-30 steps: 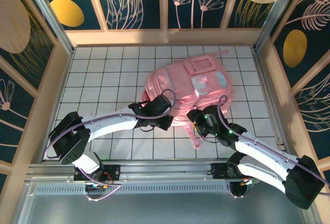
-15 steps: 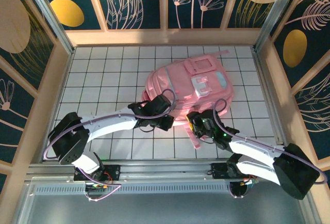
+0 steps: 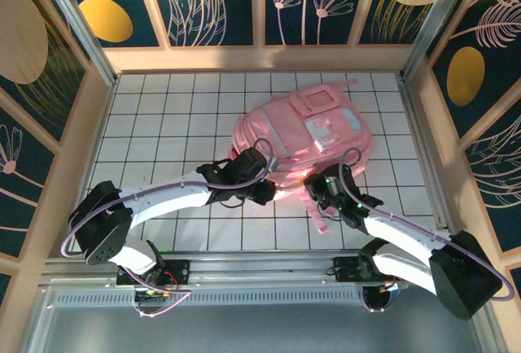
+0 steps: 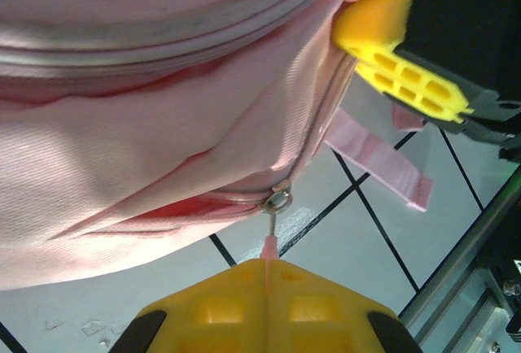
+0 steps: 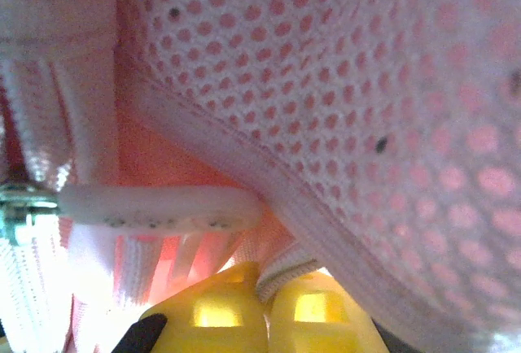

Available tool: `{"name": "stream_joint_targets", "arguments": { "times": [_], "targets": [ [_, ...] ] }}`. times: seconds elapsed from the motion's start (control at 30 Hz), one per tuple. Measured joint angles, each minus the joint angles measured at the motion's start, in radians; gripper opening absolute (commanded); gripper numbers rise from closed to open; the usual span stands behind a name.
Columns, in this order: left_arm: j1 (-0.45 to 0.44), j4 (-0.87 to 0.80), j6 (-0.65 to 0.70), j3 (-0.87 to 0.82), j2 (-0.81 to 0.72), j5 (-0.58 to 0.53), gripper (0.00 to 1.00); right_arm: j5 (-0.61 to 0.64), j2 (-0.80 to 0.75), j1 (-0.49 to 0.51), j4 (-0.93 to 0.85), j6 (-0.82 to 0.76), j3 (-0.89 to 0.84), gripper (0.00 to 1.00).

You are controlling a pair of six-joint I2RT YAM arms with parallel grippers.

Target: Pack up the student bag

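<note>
The student bag [image 3: 303, 135], a big pink backpack with a pale blue and white front pocket, lies on the white tiled table. At the bag's near edge, my left gripper [image 3: 264, 191] is shut on the pink zipper pull [image 4: 269, 247], which hangs from the metal slider ring [image 4: 278, 200]. Its yellow tips [image 4: 269, 268] meet with only the pull between them. My right gripper [image 3: 313, 185] is at the middle of the bag's near edge. There its yellow jaws [image 5: 269, 285] are shut on a white-pink webbing edge [image 5: 281, 272] below the mesh back panel [image 5: 366, 84].
A loose pink strap [image 3: 317, 216] trails from the bag toward the near edge. A pale zipper pull [image 5: 155, 207] sits just above my right gripper's fingers. A raised wooden rim [image 3: 260, 58] borders the table at the back and sides, and a metal rail [image 3: 260, 265] runs along the front.
My right gripper has moved in to the middle of the bag's near edge and closed on the webbing edge. The bag has shifted and turned slightly. My left gripper has kept the zipper pull.
</note>
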Motion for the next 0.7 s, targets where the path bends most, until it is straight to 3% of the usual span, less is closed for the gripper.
{"name": "stream_joint_targets", "arguments": {
  "times": [0.4,0.57,0.7],
  "targets": [
    [-0.001,0.055,-0.016,-0.032,0.042,0.058,0.00,-0.067,0.030,-0.045,-0.025,-0.121,0.017,0.00],
    [-0.001,0.095,-0.045,-0.060,0.059,0.067,0.29,-0.098,0.036,-0.045,-0.039,-0.130,0.043,0.00],
    [-0.001,0.129,-0.082,-0.096,0.055,0.054,0.32,-0.105,0.017,-0.045,-0.054,-0.129,0.043,0.00]
  ]
}}
